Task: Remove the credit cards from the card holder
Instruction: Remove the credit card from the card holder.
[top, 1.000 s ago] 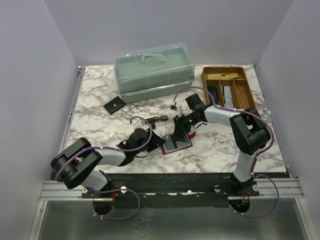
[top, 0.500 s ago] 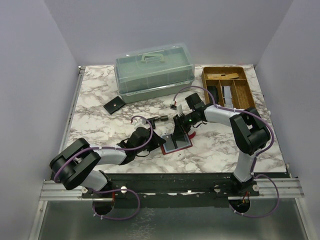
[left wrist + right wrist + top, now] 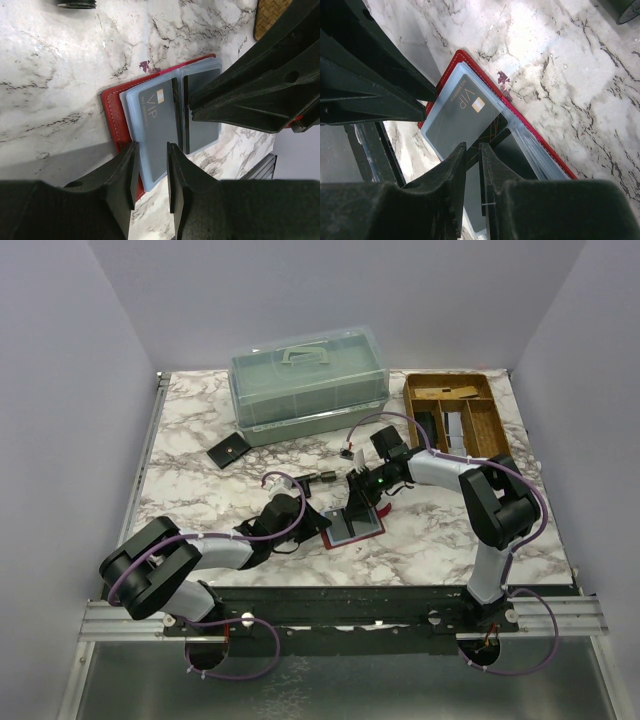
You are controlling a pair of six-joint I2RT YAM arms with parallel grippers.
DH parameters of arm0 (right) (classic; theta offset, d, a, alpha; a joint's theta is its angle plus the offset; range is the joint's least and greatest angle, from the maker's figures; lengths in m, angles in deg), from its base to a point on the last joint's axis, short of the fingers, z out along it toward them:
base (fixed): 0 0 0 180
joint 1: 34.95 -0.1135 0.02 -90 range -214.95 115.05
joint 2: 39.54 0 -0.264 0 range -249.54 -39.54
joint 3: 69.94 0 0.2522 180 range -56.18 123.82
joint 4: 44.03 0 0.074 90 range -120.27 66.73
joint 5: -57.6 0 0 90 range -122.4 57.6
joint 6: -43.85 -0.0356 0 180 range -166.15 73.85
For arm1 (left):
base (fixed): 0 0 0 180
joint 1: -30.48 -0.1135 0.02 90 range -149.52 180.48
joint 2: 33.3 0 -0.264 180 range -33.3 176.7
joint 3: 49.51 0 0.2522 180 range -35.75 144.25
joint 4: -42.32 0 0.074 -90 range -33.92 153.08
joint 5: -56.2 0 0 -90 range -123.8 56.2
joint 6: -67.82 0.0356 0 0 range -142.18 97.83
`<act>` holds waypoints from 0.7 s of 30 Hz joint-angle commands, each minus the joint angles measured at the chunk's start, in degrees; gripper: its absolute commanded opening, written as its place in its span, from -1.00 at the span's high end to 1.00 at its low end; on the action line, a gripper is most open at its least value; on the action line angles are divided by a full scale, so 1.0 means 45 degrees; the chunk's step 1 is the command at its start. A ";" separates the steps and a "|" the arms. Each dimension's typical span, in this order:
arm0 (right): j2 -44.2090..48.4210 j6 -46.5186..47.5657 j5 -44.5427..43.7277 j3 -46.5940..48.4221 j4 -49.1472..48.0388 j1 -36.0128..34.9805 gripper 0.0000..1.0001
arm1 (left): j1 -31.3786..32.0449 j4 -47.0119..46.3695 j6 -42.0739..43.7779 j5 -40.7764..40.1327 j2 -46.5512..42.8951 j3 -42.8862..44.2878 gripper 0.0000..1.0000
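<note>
A white marble-veined table (image 3: 190, 490) sits between plain pale walls. At its back are a translucent green lidded box (image 3: 308, 380) and a wooden tray (image 3: 500, 422), with a flat black wallet (image 3: 229, 450) further left. The red card holder (image 3: 111, 115) lies open and flat on the marble near the front middle, between the two arms, its clear plastic sleeves facing up. Both credit cards are still inside the sleeves. A grey card marked VIP (image 3: 155, 120) is in the leaf nearer the left arm, and a darker card (image 3: 200, 137) is in the leaf beside it. The left hand (image 3: 151, 146) is low over the holder's near edge, its fingers (image 3: 125, 180) a little apart with the pale sleeve showing in the gap. I cannot tell whether the tips touch the sleeve. The right hand (image 3: 472, 146) reaches in from the other side to the fold between the two leaves. Its fingers (image 3: 495, 180) are almost together with a dark strip in the slit, and I cannot tell whether they pinch anything.
</note>
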 commanded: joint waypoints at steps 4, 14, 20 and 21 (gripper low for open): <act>-0.0242 0.0076 -0.0194 0.0294 0.0345 -0.0110 0.56 | 0.0076 -0.0401 -0.0376 0.0062 -0.0001 0.0060 0.33; -0.0203 0.0076 -0.0216 0.0322 0.0369 -0.0114 0.56 | 0.0076 -0.1987 -0.0891 0.0422 0.0486 -0.0271 0.34; -0.0164 0.0056 -0.0254 0.0311 0.0388 -0.0109 0.56 | 0.0076 -0.2663 -0.1101 0.0439 0.0772 -0.0343 0.33; -0.0146 0.0057 -0.0255 0.0326 0.0389 -0.0118 0.56 | 0.0076 -0.2744 -0.1121 0.0444 0.0817 -0.0344 0.33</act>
